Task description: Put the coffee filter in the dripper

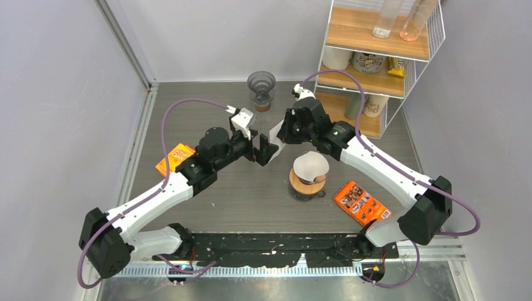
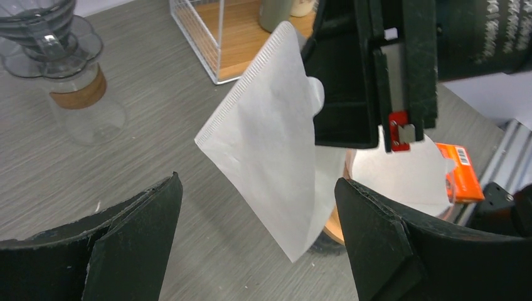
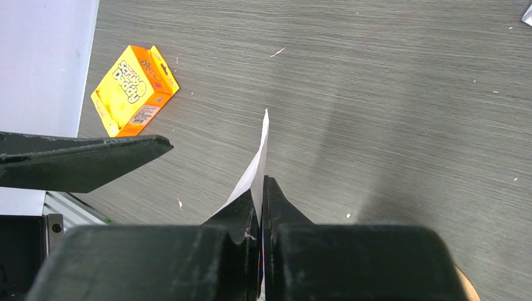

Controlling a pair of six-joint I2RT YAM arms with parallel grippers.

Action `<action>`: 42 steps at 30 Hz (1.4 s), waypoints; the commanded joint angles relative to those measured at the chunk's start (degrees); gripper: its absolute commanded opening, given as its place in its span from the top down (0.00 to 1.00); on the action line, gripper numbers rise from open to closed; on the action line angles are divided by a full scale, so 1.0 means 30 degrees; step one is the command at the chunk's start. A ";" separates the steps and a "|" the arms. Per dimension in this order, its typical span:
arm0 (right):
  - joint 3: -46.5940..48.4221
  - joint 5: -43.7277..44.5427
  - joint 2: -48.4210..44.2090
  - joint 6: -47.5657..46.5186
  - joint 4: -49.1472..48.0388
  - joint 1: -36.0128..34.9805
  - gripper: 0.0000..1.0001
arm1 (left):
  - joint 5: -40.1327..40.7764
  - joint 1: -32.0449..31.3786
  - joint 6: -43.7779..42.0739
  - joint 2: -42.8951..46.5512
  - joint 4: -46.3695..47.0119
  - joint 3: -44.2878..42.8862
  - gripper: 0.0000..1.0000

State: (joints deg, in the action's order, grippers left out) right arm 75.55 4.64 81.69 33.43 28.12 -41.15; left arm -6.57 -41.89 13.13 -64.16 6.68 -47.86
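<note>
A white paper coffee filter (image 2: 270, 144) hangs in the air over the middle of the table, folded flat and point down. My right gripper (image 3: 263, 183) is shut on its upper edge, and the filter (image 3: 258, 160) sticks out past the fingertips. My left gripper (image 2: 257, 182) stands wide open with one finger on each side of the filter's lower tip, touching nothing. From above, the filter (image 1: 274, 133) sits between the left gripper (image 1: 266, 152) and the right gripper (image 1: 283, 128). The grey dripper (image 1: 261, 83) stands on a glass carafe (image 2: 81, 106) at the back of the table, apart from both grippers.
A stack of filters on a round wooden holder (image 1: 310, 169) stands just right of the grippers. An orange box (image 1: 174, 157) lies on the left, an orange packet (image 1: 362, 202) at the front right. A wire shelf (image 1: 376, 56) with cups fills the back right corner.
</note>
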 commanded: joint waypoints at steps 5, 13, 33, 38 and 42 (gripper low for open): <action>0.1117 0.0420 0.0084 0.0282 0.0087 -0.0113 0.95 | 0.5895 -0.0870 -0.0528 -0.0943 -0.0379 -0.1901 0.02; 0.1173 -0.0396 0.0359 -0.0190 -0.0085 -0.0119 0.95 | 0.8313 -0.1236 -0.0613 -0.1597 -0.0894 -0.2430 0.06; 0.1703 -0.1270 0.0787 -0.1735 0.0492 -0.0155 0.95 | 0.6716 -0.1447 -0.1536 -0.3194 -0.0232 -0.3279 0.60; 0.1709 -0.1193 0.0973 -0.2163 0.0897 -0.0113 0.95 | 0.7284 -0.1447 -0.1343 -0.3349 0.0168 -0.3256 0.86; 0.1755 -0.0923 0.1137 -0.2580 0.1295 -0.0130 0.95 | 0.8180 -0.1447 -0.1087 -0.3443 -0.0202 -0.3467 0.92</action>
State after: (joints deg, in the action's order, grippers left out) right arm 78.24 1.17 84.84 27.94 30.61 -41.21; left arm 14.33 -46.04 9.02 -74.41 3.77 -55.37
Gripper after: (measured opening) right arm 0.060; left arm 0.102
